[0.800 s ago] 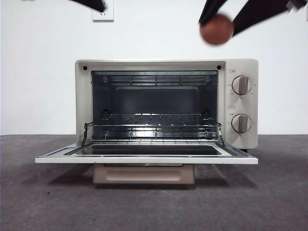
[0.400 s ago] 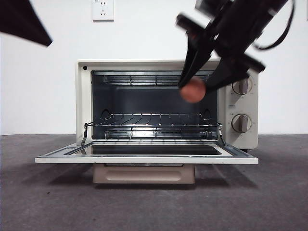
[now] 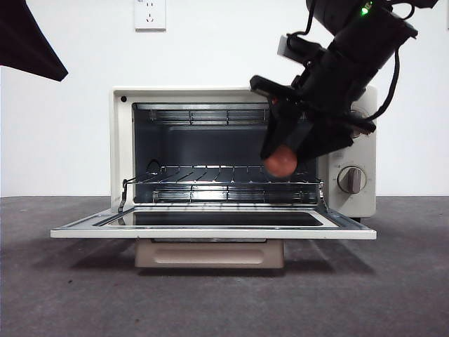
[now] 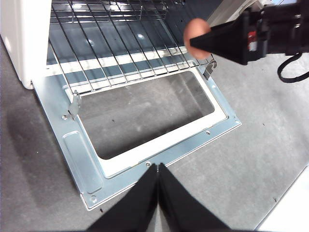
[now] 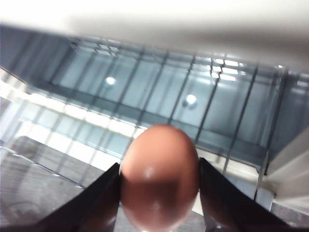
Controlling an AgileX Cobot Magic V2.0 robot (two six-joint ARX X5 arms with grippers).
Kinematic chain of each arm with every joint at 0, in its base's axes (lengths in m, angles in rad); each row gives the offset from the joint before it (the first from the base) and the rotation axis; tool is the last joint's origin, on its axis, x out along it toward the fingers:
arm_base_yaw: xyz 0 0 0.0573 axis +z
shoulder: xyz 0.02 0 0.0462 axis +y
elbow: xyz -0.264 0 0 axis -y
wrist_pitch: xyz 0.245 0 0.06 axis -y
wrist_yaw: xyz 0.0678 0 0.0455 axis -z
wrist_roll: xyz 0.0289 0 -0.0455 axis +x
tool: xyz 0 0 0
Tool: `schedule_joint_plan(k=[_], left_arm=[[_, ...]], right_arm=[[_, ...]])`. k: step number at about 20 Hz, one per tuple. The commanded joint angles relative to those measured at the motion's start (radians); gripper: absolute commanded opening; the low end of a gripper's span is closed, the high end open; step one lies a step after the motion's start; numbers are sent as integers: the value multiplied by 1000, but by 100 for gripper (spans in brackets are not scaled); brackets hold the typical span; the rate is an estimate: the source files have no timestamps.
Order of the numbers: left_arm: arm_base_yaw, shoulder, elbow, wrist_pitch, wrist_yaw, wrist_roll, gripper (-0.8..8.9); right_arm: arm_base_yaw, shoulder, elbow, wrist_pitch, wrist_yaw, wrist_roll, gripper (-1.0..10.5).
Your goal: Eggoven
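Note:
The cream toaster oven [image 3: 123, 140] stands with its door [image 3: 210, 229] folded down flat and its wire rack [image 3: 224, 181] exposed. My right gripper [image 3: 282, 161] is shut on the reddish-brown egg [image 3: 280, 163], which hangs just above the rack's right end at the oven mouth. The right wrist view shows the egg [image 5: 159, 195] clamped between both jaws over the rack [image 5: 145, 111]. In the left wrist view the egg [image 4: 195, 30] and the right arm sit over the rack's far end, while my left gripper [image 4: 158, 166] hovers shut above the door's [image 4: 77, 154] outer edge.
Two knobs, the lower one [image 3: 351, 180] visible, sit on the oven's right panel behind the right arm. A wall socket [image 3: 150, 14] is on the white wall. The oven rests on a dark grey tabletop [image 3: 70, 295]. A black arm tip [image 3: 28, 42] fills the top left corner.
The right gripper has carried the egg down and leftward, from above the oven's top right to just above the rack. The dark arm tip at top left has come further into view.

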State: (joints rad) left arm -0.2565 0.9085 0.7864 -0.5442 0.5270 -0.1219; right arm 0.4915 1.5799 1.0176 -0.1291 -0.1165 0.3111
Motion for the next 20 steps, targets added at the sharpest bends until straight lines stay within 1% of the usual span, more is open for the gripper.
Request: schedule_joint_plan(k=[1,5,6,8,9,13,16,20], left_arm=[[-2,3,8,14,5,0,6],[-2,3,8,18,5,0,6],[-2,3,8,18,5,0,6],[-2,3,8,18,5,0,6],[-2,3,8,19,5,0,6],[-2,3,8,24,5,0,6],[-2,3,8,24,5,0,6],[-2,3,8,43,5,0,6]], right_arm=[[3,38,16,9,-23,-9,3],[4,54,16,8,-40,-8,19],[4,54,16,10,-39,-7,79],[3,54,17,17,-38,-3,243],[3,54,17,17,-38,3,269],[3,44,19,30,-35,3,300],[3,14,19,38,2,3,312],[3,-37,19,-4,10,3,328]])
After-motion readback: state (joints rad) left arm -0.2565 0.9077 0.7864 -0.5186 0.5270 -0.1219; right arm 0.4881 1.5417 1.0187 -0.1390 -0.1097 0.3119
